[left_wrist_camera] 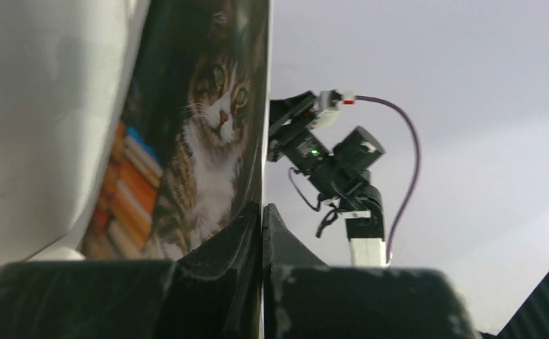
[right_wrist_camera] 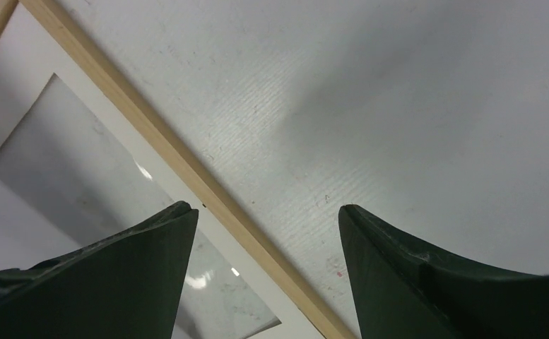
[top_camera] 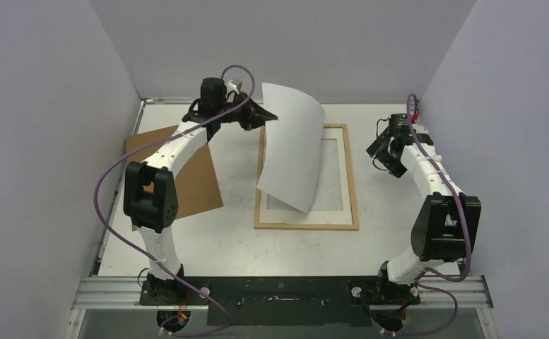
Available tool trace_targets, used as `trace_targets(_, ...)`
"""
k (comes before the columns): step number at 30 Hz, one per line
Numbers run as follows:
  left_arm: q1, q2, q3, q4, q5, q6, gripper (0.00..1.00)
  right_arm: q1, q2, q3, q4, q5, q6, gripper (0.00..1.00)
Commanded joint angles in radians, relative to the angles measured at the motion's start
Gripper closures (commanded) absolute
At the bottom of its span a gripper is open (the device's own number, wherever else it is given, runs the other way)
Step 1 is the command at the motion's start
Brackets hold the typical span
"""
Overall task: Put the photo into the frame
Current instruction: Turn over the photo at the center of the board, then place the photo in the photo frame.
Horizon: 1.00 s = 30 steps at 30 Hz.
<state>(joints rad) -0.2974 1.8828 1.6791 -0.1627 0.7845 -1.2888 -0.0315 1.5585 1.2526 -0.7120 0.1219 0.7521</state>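
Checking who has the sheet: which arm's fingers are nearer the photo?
Left. The left fingers are shut on the photo at its edge; the right fingers stand open beside the frame, at its right side, apart from the photo.

blocked: photo [top_camera: 292, 148] overhangs frame [top_camera: 352, 205] left half; free: table [top_camera: 292, 247] before frame

- Top cam sits high behind both arm bases [top_camera: 162, 286], looking down on the whole table [top_camera: 292, 247] and frame [top_camera: 352, 183].
- Left wrist cam looks sideways past the left gripper [left_wrist_camera: 262, 212], hugging the photo [left_wrist_camera: 208, 141]; catches the right arm [left_wrist_camera: 335, 166], like top cam.
- Right wrist cam points down, close over the frame's rail, also in top view.
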Motion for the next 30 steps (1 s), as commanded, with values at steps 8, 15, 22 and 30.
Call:
trace_targets(8, 0.086, 0.046, -0.193, 0.137, 0.048, -0.026, 1.00, -0.001, 0.019, -0.055, 0.074, -0.028, -0.039, 0.27)
trace_targets(15, 0.089, 0.117, -0.193, 0.075, 0.071, 0.035, 1.00, -0.001, 0.017, -0.088, 0.120, -0.108, -0.070, 0.26)
trace_targets(22, 0.104, 0.151, -0.226, -0.027, 0.074, 0.179, 1.00, 0.000, 0.036, -0.133, 0.147, -0.226, -0.089, 0.25)
trace_targets(30, 0.090, 0.213, -0.213, -0.111, 0.057, 0.299, 0.93, 0.004, 0.140, -0.129, 0.115, -0.304, -0.146, 0.23)
